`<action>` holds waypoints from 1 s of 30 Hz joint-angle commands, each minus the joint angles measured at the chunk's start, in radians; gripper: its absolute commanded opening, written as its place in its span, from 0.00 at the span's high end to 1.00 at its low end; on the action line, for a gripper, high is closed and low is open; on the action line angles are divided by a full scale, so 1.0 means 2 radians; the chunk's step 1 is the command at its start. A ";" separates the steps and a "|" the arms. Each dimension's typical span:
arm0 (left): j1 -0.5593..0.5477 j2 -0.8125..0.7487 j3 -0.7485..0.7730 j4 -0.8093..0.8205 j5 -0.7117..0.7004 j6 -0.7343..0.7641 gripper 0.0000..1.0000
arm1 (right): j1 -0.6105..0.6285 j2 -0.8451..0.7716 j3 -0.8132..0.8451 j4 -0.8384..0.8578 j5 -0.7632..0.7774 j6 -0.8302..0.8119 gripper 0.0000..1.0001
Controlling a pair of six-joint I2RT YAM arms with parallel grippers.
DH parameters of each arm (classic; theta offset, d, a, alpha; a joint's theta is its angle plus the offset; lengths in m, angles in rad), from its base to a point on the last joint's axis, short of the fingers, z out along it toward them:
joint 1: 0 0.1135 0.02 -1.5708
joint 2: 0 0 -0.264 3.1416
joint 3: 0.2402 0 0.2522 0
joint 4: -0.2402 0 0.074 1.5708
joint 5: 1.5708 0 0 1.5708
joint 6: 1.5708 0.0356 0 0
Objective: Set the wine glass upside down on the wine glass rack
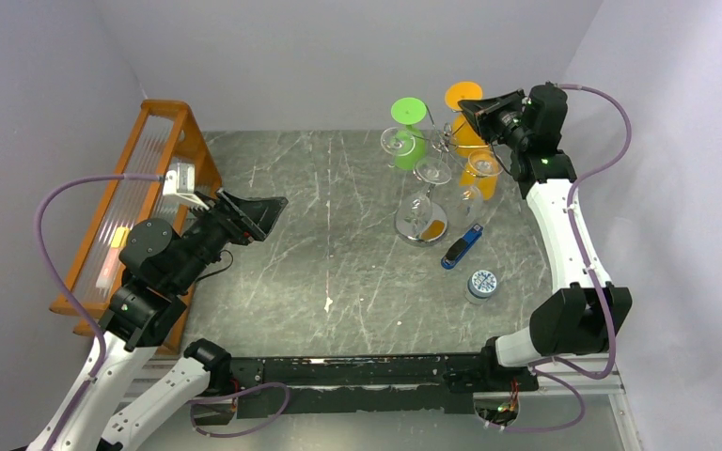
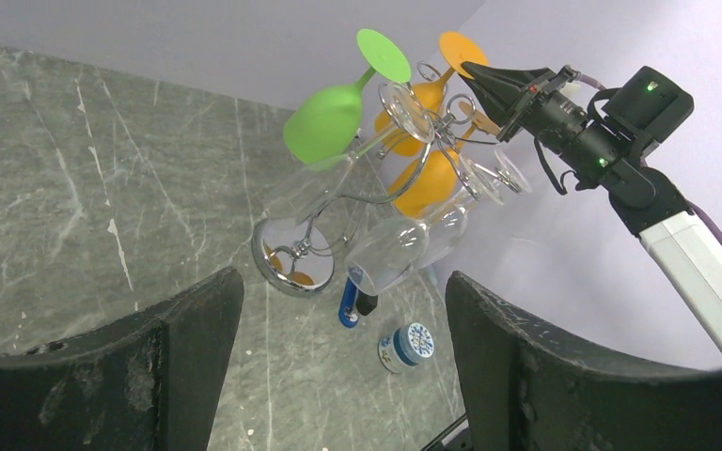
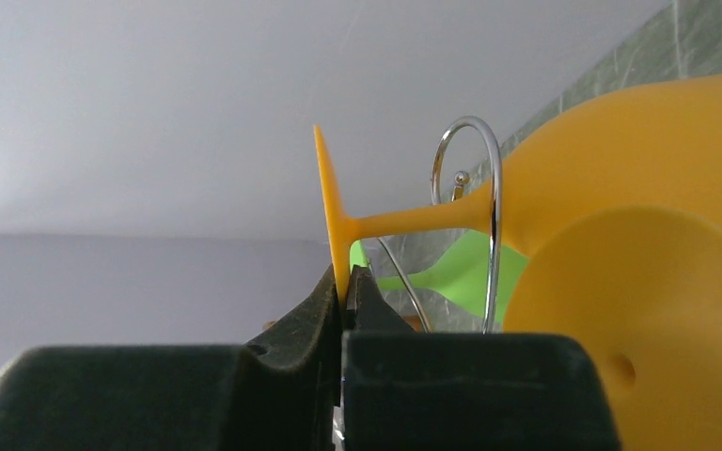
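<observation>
The wine glass rack point(image 1: 420, 227) stands near the far right corner of the worktop point(image 1: 338, 188), a grey-green slab with pale marble-like veining. It has a round mirrored base, a thin upright pole and curled chrome wire arms.

We see the wine glass point(image 1: 456, 94), opaque matte orange, at the top of the rack on its right side, foot uppermost and bowl below. In the right wrist view its slim stem point(image 3: 414, 218) passes through a polished wire loop point(image 3: 494, 207). The flat round foot lies on one side of the loop and the bowl on the other. The foot does not yet bear on the wire.

The right gripper point(image 3: 346, 282) has its jaws clenched on the thin rim of that foot. The rim is pinched edge-on between the two black pads.

A matte green glass point(image 1: 409, 132) and several clear glasses point(image 2: 390, 254) hang inverted from other arms.

The left gripper point(image 1: 268, 214) hovers above the worktop near its left edge. Its jaws are released and spread wide, and the rough black fingers point(image 2: 188, 348) grasp nothing.
</observation>
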 commanded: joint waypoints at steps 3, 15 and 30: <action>0.000 0.002 0.010 -0.004 -0.010 0.000 0.17 | -0.010 0.008 0.015 0.019 0.013 -0.018 1.00; -0.001 0.002 0.012 -0.008 -0.012 0.002 0.18 | -0.026 0.042 0.030 0.041 -0.003 -0.024 0.97; -0.001 -0.002 0.010 -0.010 -0.013 0.002 0.18 | -0.026 0.057 0.046 0.042 -0.041 -0.035 0.86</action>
